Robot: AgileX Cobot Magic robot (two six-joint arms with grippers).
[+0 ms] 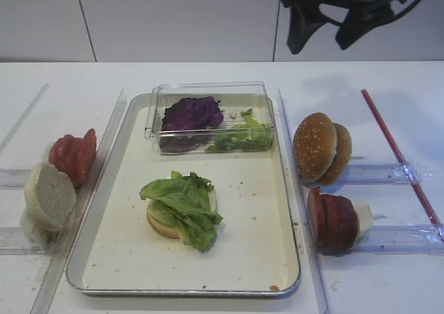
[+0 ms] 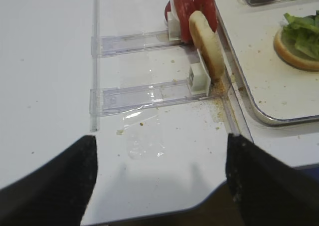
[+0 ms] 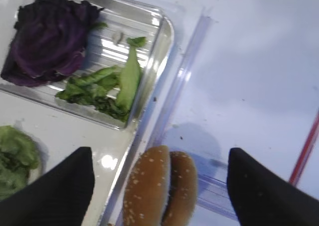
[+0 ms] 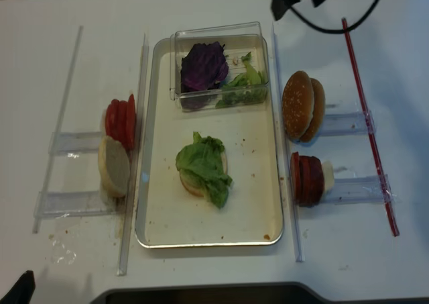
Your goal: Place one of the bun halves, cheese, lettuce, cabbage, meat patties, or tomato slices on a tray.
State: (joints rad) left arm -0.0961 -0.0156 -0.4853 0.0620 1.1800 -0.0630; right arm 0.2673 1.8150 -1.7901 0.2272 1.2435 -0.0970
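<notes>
R black gripper (image 1: 331, 30) jaws wide apart, empty, hovering far right | L gripper (image 2: 159, 186) jaws apart, nothing held | ruffled green lettuce leaf (image 1: 184, 203) on pale bun half (image 1: 161, 224) mid cream rimmed tray (image 1: 257, 238) | sesame-seed brown buns (image 1: 320, 149) right of tray | no legible writing

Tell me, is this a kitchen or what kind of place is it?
It looks more like a test bench for burger-making than a real kitchen. A plain white table holds a tray carrying a bun half topped with lettuce, while sesame buns and tomato slices stand in clear plastic racks.
</notes>
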